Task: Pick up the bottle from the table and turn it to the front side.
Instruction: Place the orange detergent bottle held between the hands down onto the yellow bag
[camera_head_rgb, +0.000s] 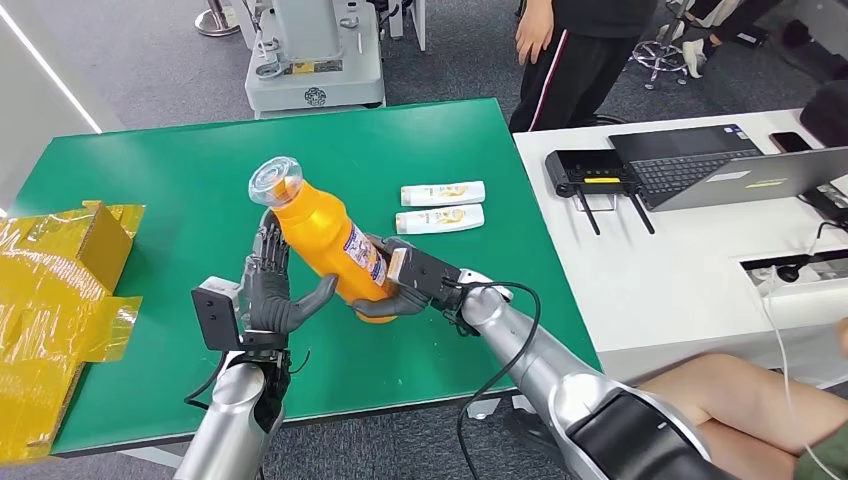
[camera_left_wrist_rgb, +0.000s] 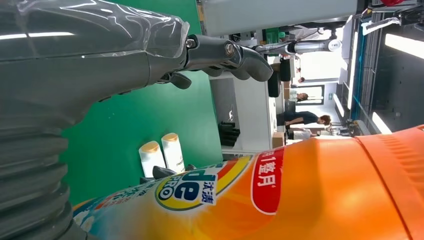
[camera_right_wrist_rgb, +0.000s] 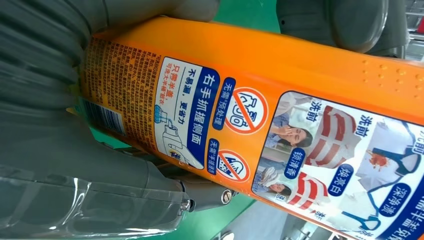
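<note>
The orange bottle (camera_head_rgb: 325, 235) is off the green desk (camera_head_rgb: 150, 200), tilted with its clear cap (camera_head_rgb: 275, 180) leaning away toward the far-left and its base low between the two hands. The right hand (camera_head_rgb: 405, 285) grasps the lower body from the right, fingers wrapped round it; its wrist view looks straight at the back label (camera_right_wrist_rgb: 240, 125) with the barcode and instruction panels, which suggests that side faces the right hand so the bottle can be rotated. The left hand (camera_head_rgb: 275, 295) is spread, palm toward the bottle, with its thumb (camera_head_rgb: 318, 292) reaching to the bottle's lower side; it is not yet gripping. Its wrist view shows the brand label (camera_left_wrist_rgb: 200, 190) close by with the fingers (camera_left_wrist_rgb: 240, 55) held apart above it. The task looks mid-turn, the bottle supported on two sides against slipping. Two small white tubes (camera_head_rgb: 442, 205) lie on the desk beyond, and a yellow box (camera_head_rgb: 70, 260) sits at the left edge.
</note>
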